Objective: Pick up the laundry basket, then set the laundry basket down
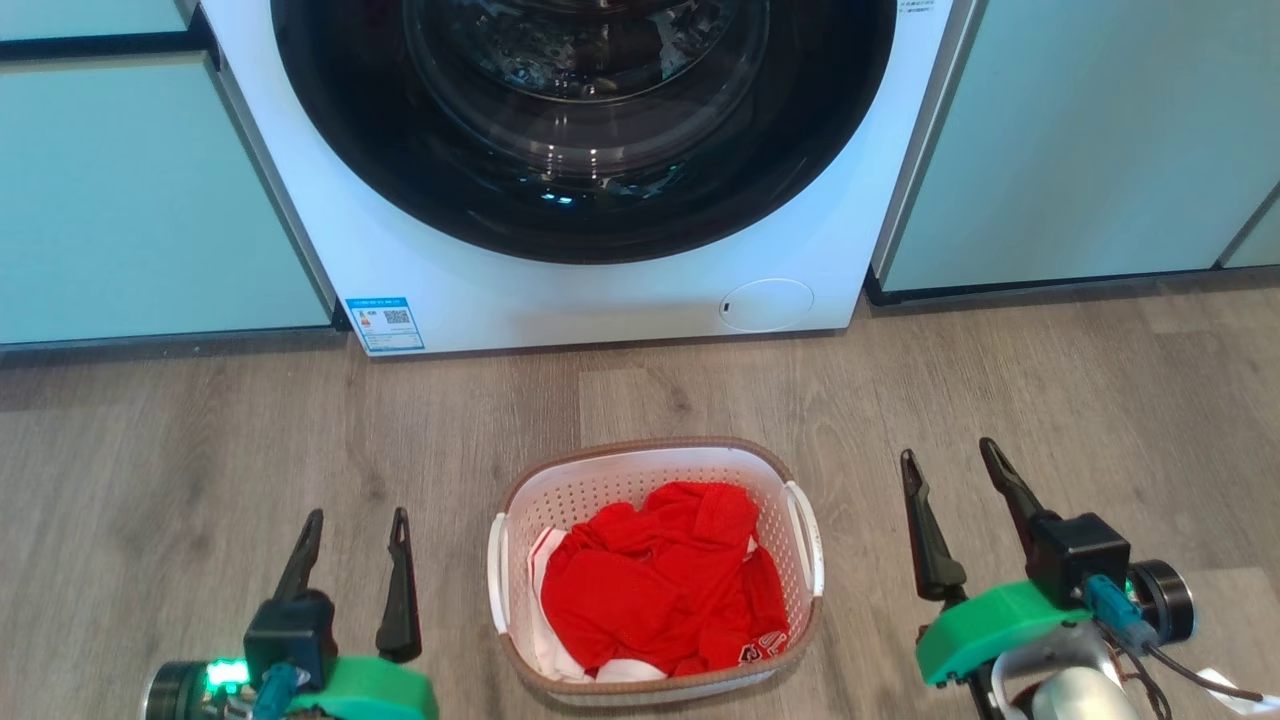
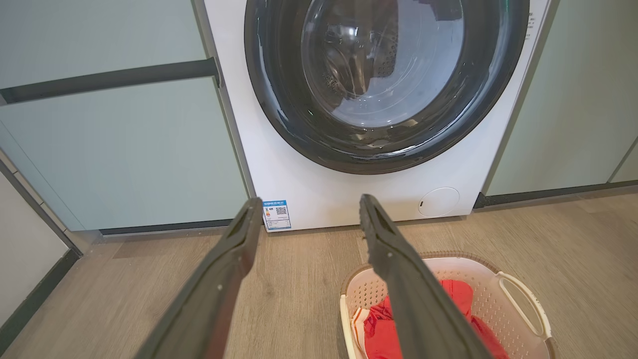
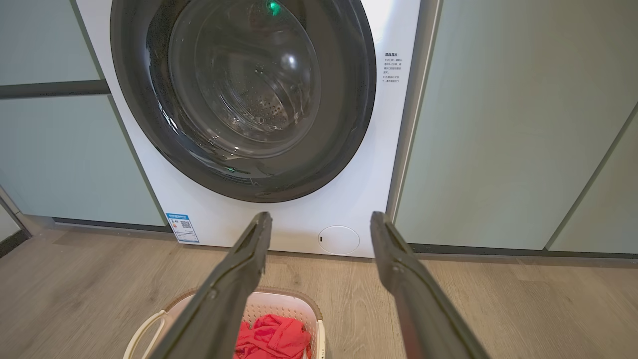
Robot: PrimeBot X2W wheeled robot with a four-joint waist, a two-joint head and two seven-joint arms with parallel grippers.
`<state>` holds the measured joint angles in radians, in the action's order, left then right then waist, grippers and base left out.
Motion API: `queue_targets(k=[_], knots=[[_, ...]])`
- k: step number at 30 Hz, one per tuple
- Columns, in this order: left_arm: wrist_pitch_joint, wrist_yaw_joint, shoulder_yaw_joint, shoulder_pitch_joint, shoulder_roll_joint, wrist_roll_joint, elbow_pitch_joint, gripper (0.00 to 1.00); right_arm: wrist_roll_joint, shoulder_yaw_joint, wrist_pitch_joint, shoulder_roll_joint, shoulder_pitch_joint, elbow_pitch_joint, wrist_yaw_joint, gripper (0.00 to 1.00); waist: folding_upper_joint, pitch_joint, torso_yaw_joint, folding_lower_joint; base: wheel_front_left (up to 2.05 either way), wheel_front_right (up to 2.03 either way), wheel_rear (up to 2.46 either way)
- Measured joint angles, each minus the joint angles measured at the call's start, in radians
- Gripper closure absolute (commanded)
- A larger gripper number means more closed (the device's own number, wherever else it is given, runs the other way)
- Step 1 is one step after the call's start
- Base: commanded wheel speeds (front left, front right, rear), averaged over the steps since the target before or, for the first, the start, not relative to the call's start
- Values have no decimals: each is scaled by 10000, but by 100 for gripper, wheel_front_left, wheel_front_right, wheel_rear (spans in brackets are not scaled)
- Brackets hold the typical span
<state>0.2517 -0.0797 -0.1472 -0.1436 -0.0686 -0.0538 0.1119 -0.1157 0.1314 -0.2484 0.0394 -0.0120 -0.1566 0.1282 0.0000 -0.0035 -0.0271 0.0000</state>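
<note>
Sitting on the floor [image 1: 200,450] before the washer [image 1: 600,300], the laundry basket [image 1: 600,487] is ungrasped; left gripper [image 1: 357,514] at its nine o'clock, right gripper [image 1: 948,449] at three, both agape, empty. Next, probably: grasp its handles [image 1: 806,540].

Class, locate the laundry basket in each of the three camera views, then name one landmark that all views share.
Head view: laundry basket at bottom centre.
Left wrist view: lower right, cut by the bottom edge.
Right wrist view: bottom edge, left of centre.
Shared landmark: the blue label at the lower left corner of the washer.
</note>
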Motion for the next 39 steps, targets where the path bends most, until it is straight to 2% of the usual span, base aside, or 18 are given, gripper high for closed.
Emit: queue_targets(k=[29,39], knots=[[4,188,232,-1,107,138,33,0,33,4,0,4,-166,0,0,0,0,143,0,0,0,0,0],[4,261,128,51,113,184,171,0,33,-100,0,4,-121,-15,0,0,0,598,41,0,0,0,0]])
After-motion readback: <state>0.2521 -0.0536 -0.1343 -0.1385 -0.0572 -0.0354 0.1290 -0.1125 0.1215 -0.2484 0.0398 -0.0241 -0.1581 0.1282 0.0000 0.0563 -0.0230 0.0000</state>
